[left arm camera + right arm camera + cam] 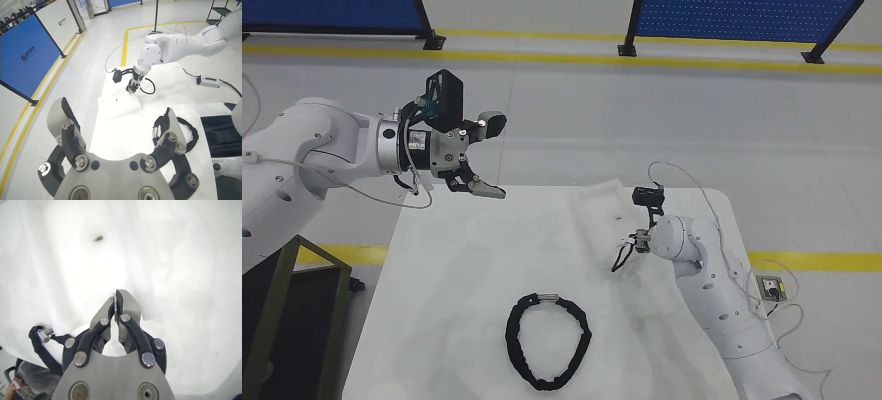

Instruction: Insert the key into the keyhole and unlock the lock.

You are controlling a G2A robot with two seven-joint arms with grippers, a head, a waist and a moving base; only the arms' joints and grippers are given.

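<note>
Top view: The lock (pixel 548 342), a black sleeved loop, lay flat on the near middle of the table (pixel 442 330). The left gripper (pixel 494 157) hung above the far left corner, well apart from the lock, its jaws spread wide and holding nothing.
Right wrist view: The right gripper (pixel 115 300) was clenched on a thin metal sliver, judged to be the key (pixel 115 303). Only the sliver's edge showed between the pads.
Key's place: The key sat in that pinch, low over the edge of a white pad (pixel 113 109) on the far right part of the table. A dark speck (pixel 98 238) lay farther off on the pad.
Lock's barrel: A silver barrel (pixel 43 336) joined the loop's ends on its far side. The keyhole itself could not be made out.
Step in hand: The key looked gripped and ready to be carried to the barrel.
Doing it well: The pinch would need to hold firm so the blade could not swivel. The blade should line up with the barrel's axis before any push. The left gripper would likely have to pin the barrel, since a loose loop slides under pressure. Turning should wait until the blade is fully seated.
Risk: So little of the key showed that it might slip or tilt on contact.
</note>
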